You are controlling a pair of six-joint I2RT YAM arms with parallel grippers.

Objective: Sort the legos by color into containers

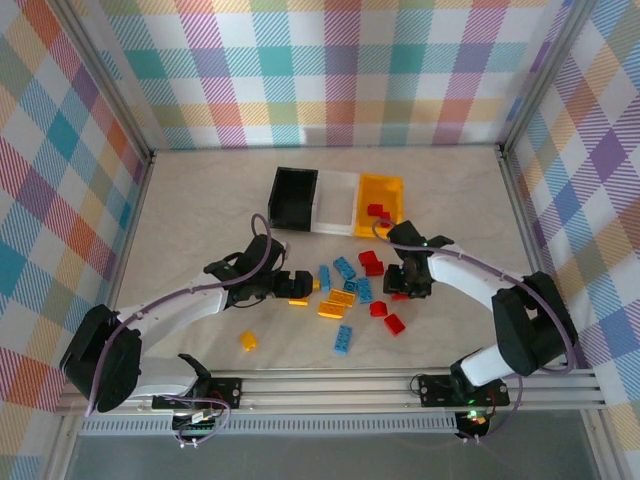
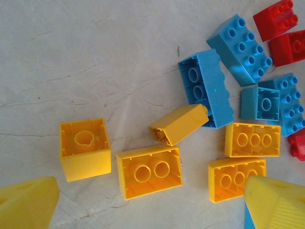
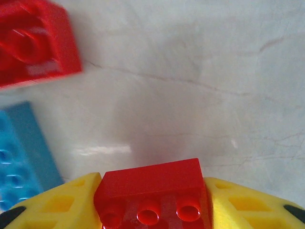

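My left gripper (image 2: 150,205) is open, its yellow fingers (image 2: 26,202) wide apart over a group of upturned yellow bricks; one yellow brick (image 2: 148,171) lies between them on the table. Blue bricks (image 2: 206,88) and red bricks (image 2: 279,19) lie beyond. My right gripper (image 3: 155,202) is shut on a red brick (image 3: 155,188), just above the table. From above, the left gripper (image 1: 296,283) and right gripper (image 1: 407,284) flank the brick pile (image 1: 345,290). The black bin (image 1: 293,197), white bin (image 1: 337,200) and yellow-orange bin (image 1: 380,195) stand behind; red bricks (image 1: 378,211) lie in the yellow-orange one.
A stray yellow brick (image 1: 248,340) and a blue brick (image 1: 344,338) lie nearer the front rail. Two red bricks (image 1: 386,316) sit in front of the right gripper. Another red brick (image 3: 35,43) and a blue one (image 3: 21,152) are close to the right gripper. Checked walls enclose the table.
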